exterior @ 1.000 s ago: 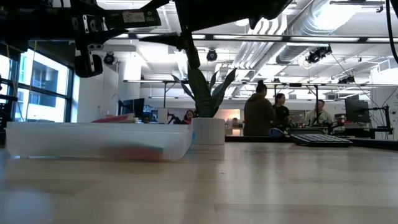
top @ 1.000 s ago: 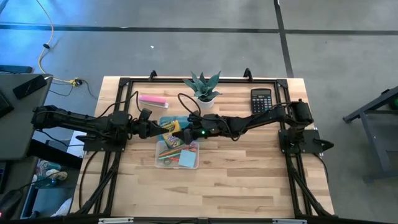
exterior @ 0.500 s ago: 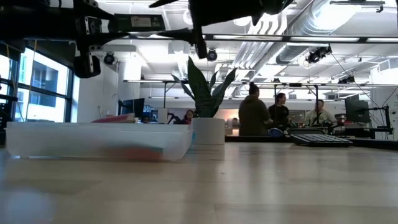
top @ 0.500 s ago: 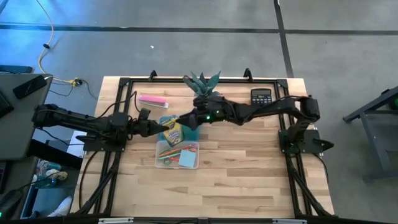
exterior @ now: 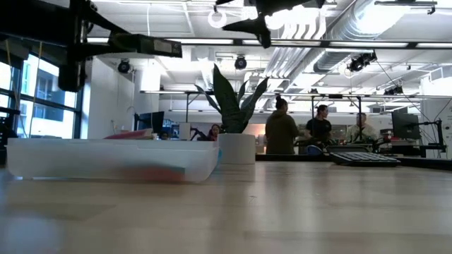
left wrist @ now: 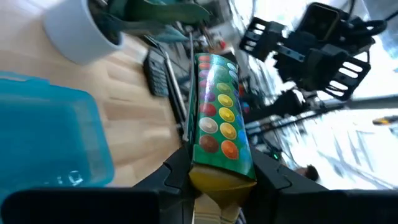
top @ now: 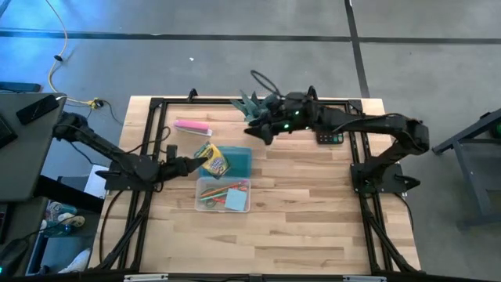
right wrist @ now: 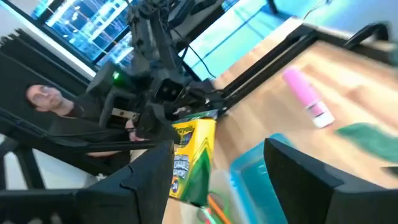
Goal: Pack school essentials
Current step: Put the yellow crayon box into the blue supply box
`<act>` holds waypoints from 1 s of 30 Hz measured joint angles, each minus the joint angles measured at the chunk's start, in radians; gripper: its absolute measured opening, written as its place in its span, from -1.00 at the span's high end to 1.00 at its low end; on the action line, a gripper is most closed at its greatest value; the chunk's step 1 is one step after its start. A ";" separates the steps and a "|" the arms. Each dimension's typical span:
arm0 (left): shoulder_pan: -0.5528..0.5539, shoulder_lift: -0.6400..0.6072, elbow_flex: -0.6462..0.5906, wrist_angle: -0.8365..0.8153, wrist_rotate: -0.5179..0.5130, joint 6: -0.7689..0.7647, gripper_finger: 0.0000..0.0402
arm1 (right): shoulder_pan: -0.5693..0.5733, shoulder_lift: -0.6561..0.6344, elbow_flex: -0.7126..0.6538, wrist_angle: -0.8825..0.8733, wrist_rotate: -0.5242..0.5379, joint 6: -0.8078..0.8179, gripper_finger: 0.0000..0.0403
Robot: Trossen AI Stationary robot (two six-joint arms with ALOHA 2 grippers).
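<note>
Left claw [top: 196, 163] is clamped on the yellow-green crayon box [top: 212, 159], which I can see gripped between the two dark fingers in its own wrist view [left wrist: 219, 124], lifted off the worktop [top: 313, 211]. From above, the box hangs beside the blue lid [top: 236, 160], which lies flat on the wood just behind the clear bin [top: 224, 194].

Right claw [top: 261, 133] is up near the far edge of the worktop, just over the potted plant [top: 252, 106], and its fingers stand apart with nothing between them; the wrist view looks past them across to the crayon box [right wrist: 189, 158] and the other arm.

Inside the bin I make out the blue sticky-note pad [top: 236, 201], an orange pencil [top: 215, 190] and other small stationery I cannot separate from this height. The long pink bar [top: 192, 125] lies on the wood near the far left corner, well apart from the bin. The black calculator [top: 329, 138] shows partly under the right arm.

In the low view, people [exterior: 282, 134] stand in the room beyond the worktop.
</note>
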 joint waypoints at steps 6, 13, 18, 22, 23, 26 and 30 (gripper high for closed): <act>-0.105 0.119 0.083 0.000 -0.217 -0.001 0.58 | -0.050 -0.077 0.000 -0.056 0.000 -0.067 -0.18; -0.166 0.339 0.228 -0.002 -0.434 -0.025 0.58 | -0.073 -0.104 0.000 -0.106 0.000 -0.113 -0.18; -0.195 0.502 0.310 -0.003 -0.550 -0.140 0.58 | -0.074 -0.104 0.000 -0.178 -0.003 -0.137 -0.18; -0.215 0.621 0.364 -0.002 -0.588 -0.255 0.58 | -0.074 -0.104 0.000 -0.223 -0.003 -0.138 -0.18; -0.221 0.649 0.377 -0.002 -0.596 -0.288 0.58 | -0.074 -0.104 0.000 -0.232 -0.003 -0.144 -0.18; -0.235 0.720 0.410 -0.002 -0.623 -0.370 0.58 | -0.074 -0.104 0.000 -0.243 -0.003 -0.168 -0.19; -0.254 0.788 0.443 -0.002 -0.644 -0.449 0.58 | -0.072 -0.104 0.000 -0.246 -0.022 -0.192 -0.18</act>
